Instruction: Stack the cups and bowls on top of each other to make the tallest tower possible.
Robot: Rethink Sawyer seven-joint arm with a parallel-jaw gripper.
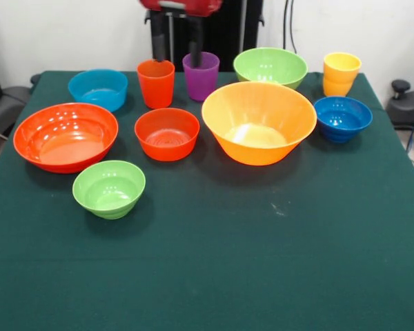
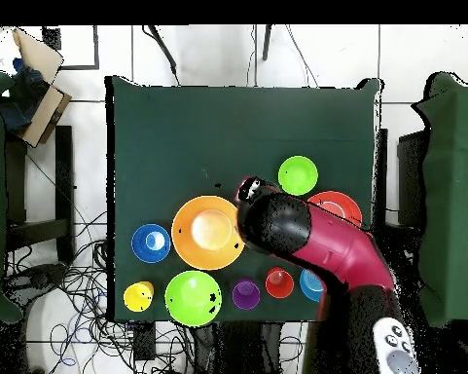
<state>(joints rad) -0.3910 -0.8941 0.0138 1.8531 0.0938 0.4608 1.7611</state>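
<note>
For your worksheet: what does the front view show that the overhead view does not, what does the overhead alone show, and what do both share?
Front view only: the medium red-orange bowl, hidden under the arm overhead, and the gripper with its two fingers apart well in front of the orange-red cup. Overhead only: the arm's whole red and black body and the floor cables around the table. Both: the large yellow-orange bowl, purple cup and dark blue bowl.

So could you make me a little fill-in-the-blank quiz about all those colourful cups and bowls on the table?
1. The biggest bowl, near the table's middle, is yellow-____.
2. The purple cup stands right beside the ____ cup.
3. The number of light green bowls on the table is ____.
4. The gripper hangs well in front of the two cups, holding ____.

Missing words: orange; orange-red; two; nothing
</note>
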